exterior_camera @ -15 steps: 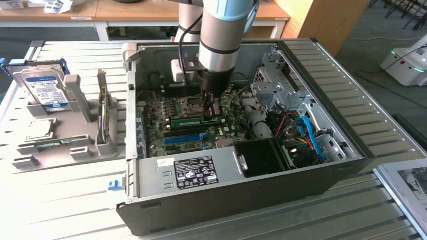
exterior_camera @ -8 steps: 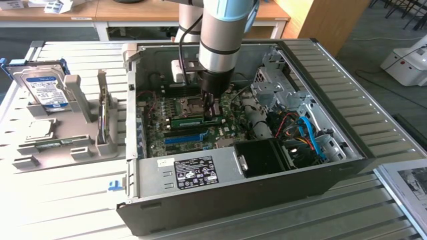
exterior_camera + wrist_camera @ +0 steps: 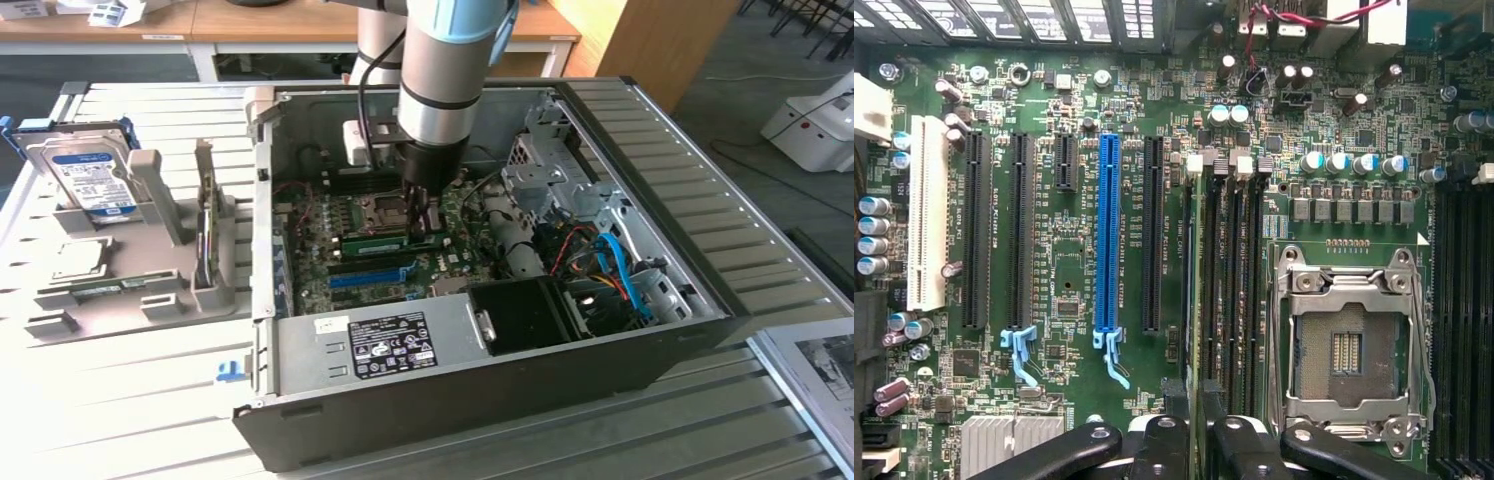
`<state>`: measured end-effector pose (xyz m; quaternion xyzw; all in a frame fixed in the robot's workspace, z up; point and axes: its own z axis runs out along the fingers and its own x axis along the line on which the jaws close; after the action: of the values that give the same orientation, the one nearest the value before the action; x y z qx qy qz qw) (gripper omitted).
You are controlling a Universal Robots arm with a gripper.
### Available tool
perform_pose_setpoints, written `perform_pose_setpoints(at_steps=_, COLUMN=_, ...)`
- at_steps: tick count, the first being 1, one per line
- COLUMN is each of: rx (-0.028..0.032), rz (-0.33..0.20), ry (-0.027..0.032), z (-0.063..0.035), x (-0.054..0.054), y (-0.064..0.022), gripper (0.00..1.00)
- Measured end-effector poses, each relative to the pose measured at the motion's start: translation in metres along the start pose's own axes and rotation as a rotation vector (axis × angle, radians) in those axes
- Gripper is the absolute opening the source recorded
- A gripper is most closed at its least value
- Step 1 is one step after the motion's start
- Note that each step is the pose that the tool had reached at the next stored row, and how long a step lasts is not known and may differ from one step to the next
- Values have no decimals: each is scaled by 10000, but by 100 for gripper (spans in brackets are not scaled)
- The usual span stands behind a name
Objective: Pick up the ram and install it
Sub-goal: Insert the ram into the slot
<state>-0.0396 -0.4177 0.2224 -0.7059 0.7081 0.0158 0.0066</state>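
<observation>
The ram (image 3: 390, 241) is a slim green stick standing on edge in a memory slot on the motherboard (image 3: 314, 290), inside the open computer case (image 3: 467, 420). My gripper (image 3: 423, 222) hangs from the arm straight down onto the stick's top edge, near its end on the exterior view's right. From the wrist, the ram (image 3: 1197, 300) shows edge-on as a thin green line among the dark memory slots. My gripper (image 3: 1197, 432) straddles that line. Whether it still presses the stick does not show.
A blue expansion slot (image 3: 1108, 240) and the CPU socket (image 3: 1346, 345) flank the memory slots. Cables (image 3: 607, 265) and the power supply (image 3: 387, 345) crowd the case. On the exterior view's left, a grey fixture (image 3: 120, 290) holds a hard drive (image 3: 83, 175) and an upright card (image 3: 204, 240).
</observation>
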Motion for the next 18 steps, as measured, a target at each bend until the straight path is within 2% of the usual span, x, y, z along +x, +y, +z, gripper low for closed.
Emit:
perform_pose_setpoints(at_steps=9, rx=-1, rz=1, ry=4, z=-9, x=0, y=1, gripper=19)
perform_pose_setpoints(at_steps=18, rx=-1, rz=2, ry=2, z=-111, x=-3, y=2, gripper=19)
